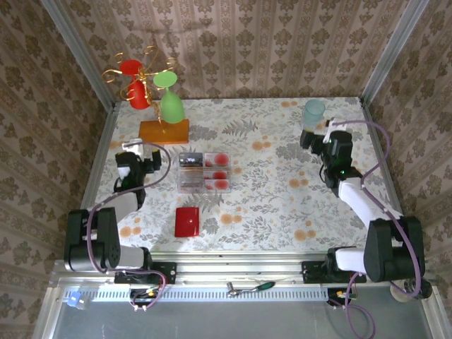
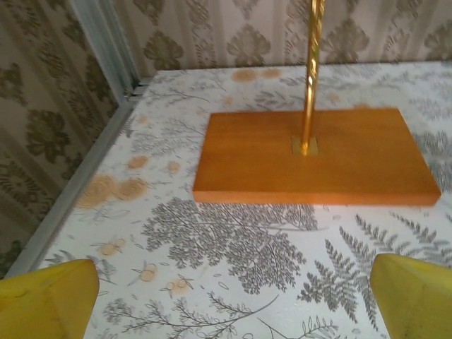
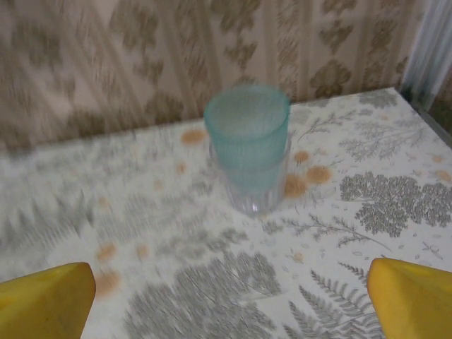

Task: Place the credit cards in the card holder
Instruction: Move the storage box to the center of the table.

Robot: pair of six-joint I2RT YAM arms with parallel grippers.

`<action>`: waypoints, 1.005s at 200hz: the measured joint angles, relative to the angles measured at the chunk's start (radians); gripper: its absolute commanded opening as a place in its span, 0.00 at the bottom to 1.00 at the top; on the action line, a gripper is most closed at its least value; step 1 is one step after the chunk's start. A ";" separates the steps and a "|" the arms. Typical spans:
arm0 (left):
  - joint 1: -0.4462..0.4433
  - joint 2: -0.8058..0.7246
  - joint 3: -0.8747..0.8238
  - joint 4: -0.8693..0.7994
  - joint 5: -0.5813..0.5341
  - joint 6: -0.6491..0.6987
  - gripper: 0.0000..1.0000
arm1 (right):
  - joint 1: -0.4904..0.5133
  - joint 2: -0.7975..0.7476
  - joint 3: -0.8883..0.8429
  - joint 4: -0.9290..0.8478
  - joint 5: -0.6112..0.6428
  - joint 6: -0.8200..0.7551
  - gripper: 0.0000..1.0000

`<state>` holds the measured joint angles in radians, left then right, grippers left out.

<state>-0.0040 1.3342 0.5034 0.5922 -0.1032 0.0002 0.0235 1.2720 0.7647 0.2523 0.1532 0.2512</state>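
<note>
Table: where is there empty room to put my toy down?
Biggest bare patch: the middle, between the clear tray and the teal cup. More room along the near edge, right of the red card holder. The left side is crowded: wooden stand, tray and card holder sit close.

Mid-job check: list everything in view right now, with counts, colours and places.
card holder: one, bright red, lying flat near-left, in front of the tray
tray: one, clear plastic, left of centre
black card: one, in the tray's far-left compartment
whitish cards: about three, with red blotches, on the tray's right side
stand: one, gold pole on an orange wooden base, far left
glasses: one red, one green, hanging on the stand
cup: one, teal, far right corner
tool: one, green-handled, on the front rail
table: one, floral top
left end effector: open, yellow fingers, facing the stand's base
right end effector: open, yellow fingers, facing the cup
</note>
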 measured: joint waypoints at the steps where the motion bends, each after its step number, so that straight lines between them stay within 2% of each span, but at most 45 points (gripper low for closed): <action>1: 0.000 -0.003 0.002 -0.004 -0.001 -0.002 1.00 | 0.000 -0.001 0.005 -0.006 0.002 0.007 1.00; 18: 0.000 -0.080 0.045 -0.120 -0.031 -0.069 1.00 | -0.014 -0.021 0.085 -0.122 0.007 0.126 1.00; 50: -0.014 -0.224 0.106 -0.303 -0.025 -0.269 1.00 | 0.016 -0.021 0.103 -0.239 -0.100 0.221 1.00; 73: -0.058 -0.282 0.115 -0.395 0.038 -0.416 1.00 | 0.160 0.013 0.105 -0.314 -0.155 0.227 0.99; 100: -0.136 -0.309 0.053 -0.422 0.109 -0.531 1.00 | 0.364 0.087 0.116 -0.386 -0.169 0.214 0.99; 123: -0.184 -0.308 -0.007 -0.443 0.157 -0.570 1.00 | 0.515 0.156 0.116 -0.417 -0.156 0.196 0.98; 153: -0.191 -0.277 -0.021 -0.432 0.225 -0.584 1.00 | 0.663 0.264 0.122 -0.434 -0.097 0.171 0.97; 176: -0.191 -0.229 -0.019 -0.419 0.269 -0.585 1.00 | 0.733 0.351 0.148 -0.445 -0.055 0.159 0.97; 201: -0.192 -0.174 -0.019 -0.399 0.296 -0.585 1.00 | 0.766 0.406 0.180 -0.443 -0.018 0.147 0.97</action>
<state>-0.1959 1.1603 0.4843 0.1932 0.1932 -0.5846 0.7895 1.6779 0.9443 -0.1909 0.1352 0.3981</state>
